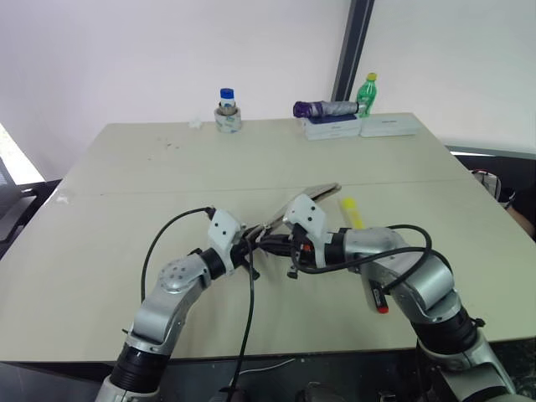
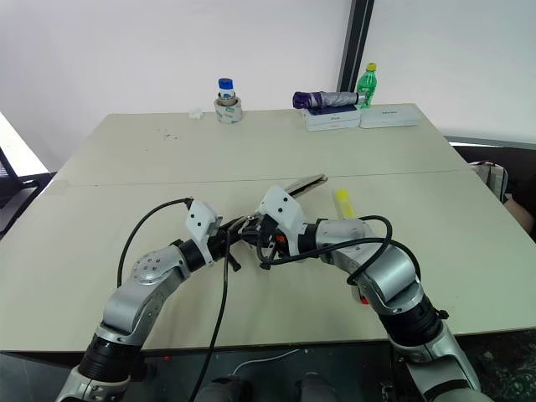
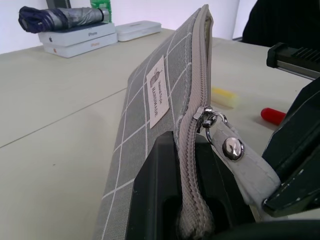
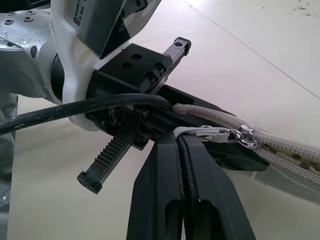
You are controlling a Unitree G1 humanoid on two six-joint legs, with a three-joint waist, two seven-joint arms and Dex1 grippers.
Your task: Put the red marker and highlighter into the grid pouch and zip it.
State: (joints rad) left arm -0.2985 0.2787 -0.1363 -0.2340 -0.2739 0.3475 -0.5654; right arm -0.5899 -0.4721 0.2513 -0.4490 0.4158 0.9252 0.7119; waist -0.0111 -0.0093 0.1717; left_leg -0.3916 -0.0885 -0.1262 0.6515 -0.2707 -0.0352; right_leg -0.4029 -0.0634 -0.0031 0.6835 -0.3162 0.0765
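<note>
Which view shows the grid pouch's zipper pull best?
The left wrist view: the zipper pull hangs close up beside the grid pouch, with ring and snap tab plain. The right wrist view shows it at the right gripper. In the eye views the arms hide it.

Both sets of fingers meet at the near middle of the worktop (image 1: pixel 126 167), the grid pouch (image 1: pixel 310 194) standing on edge between them. Just beyond the right fingers lies the highlighter (image 1: pixel 352 211), with the red marker (image 3: pixel 272 116) seemingly close beside it. Far past the fingers, a bottle (image 1: pixel 227 110), boxes (image 1: pixel 333 127) and an umbrella (image 1: pixel 325 108) line the back edge; bare worktop spreads left.
</note>
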